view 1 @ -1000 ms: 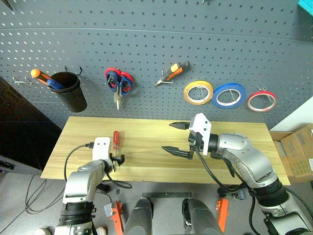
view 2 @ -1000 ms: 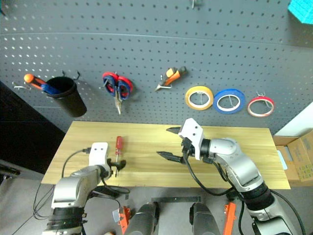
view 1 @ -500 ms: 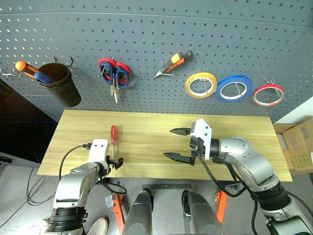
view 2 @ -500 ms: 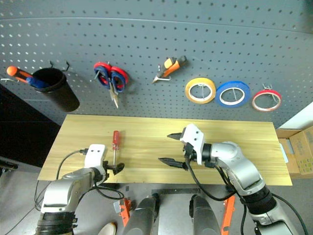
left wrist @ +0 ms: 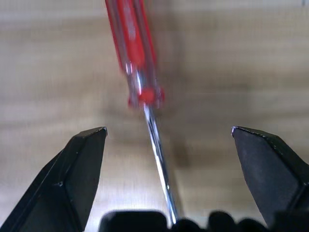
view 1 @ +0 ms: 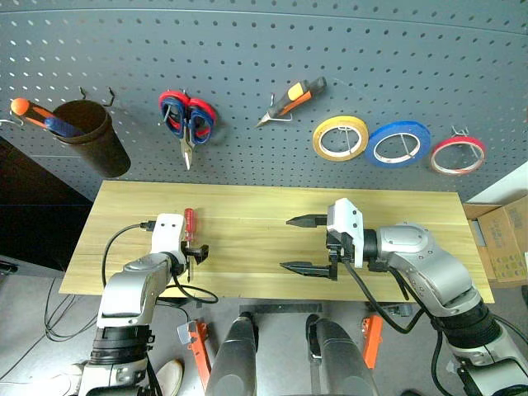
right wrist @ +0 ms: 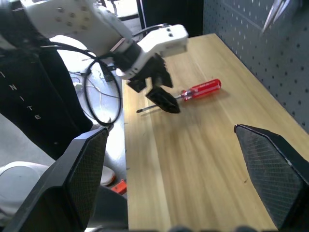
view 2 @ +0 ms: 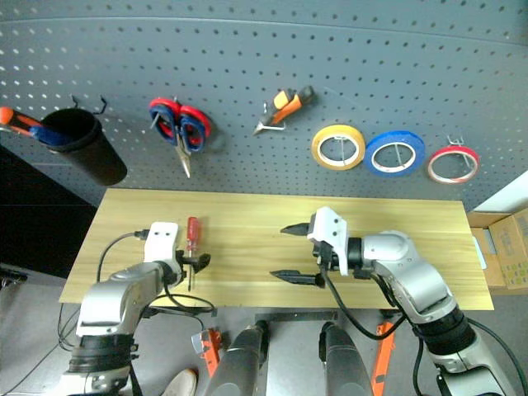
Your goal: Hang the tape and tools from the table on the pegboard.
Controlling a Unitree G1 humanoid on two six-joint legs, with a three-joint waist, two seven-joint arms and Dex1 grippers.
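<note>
The left gripper point(view 1: 198, 253) hung over the table point(view 1: 247, 216), fingers spread, with the red-handled screwdriver point(left wrist: 139, 92) lying between its fingertips, its shaft untouched. Off to the right, the right gripper point(view 1: 307, 245) hovered with fingers wide apart, nothing between them.

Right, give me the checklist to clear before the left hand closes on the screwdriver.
1. Left hand open: ok, its fingers stand wide apart.
2. Screwdriver lying flat on the table: ok, red handle toward the pegboard.
3. Shaft between the left fingers: ok in the left wrist view, where the metal shaft runs up the gap.
4. Fingers low enough to grip: cannot tell; the height above the wood is not readable.
5. Right hand out of the way: ok, open and well aside over the table's middle.
6. Free hook on the pegboard: cannot tell.
</note>
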